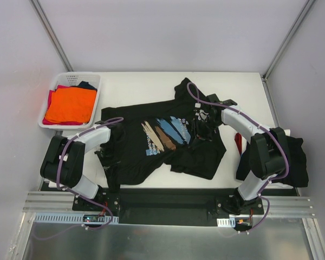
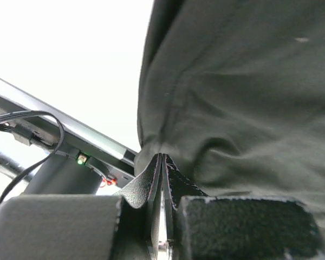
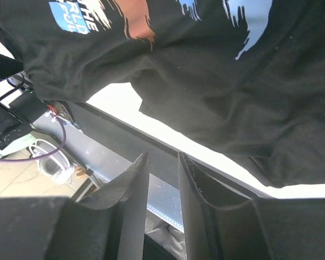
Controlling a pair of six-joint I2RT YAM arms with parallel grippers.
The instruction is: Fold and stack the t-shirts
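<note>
A black t-shirt (image 1: 141,162) with a blue, tan and brown brush-stroke print (image 1: 163,135) lies spread and rumpled across the middle of the table. My left gripper (image 1: 110,141) is at its left edge. In the left wrist view the gripper (image 2: 162,156) is shut, and the shirt's black cloth (image 2: 244,97) gathers in folds at its tips. My right gripper (image 1: 201,128) hovers over the shirt's right part. In the right wrist view it (image 3: 162,157) is open by a narrow gap with nothing between the fingers, and the printed shirt (image 3: 233,81) lies beyond.
A white lattice basket (image 1: 96,81) at the back left holds orange (image 1: 70,105) and red shirts. A pile of dark shirts (image 1: 297,157) lies at the right edge by the right arm, with a bit of red cloth (image 1: 238,142) beside it. The metal frame rail (image 1: 162,203) runs along the front.
</note>
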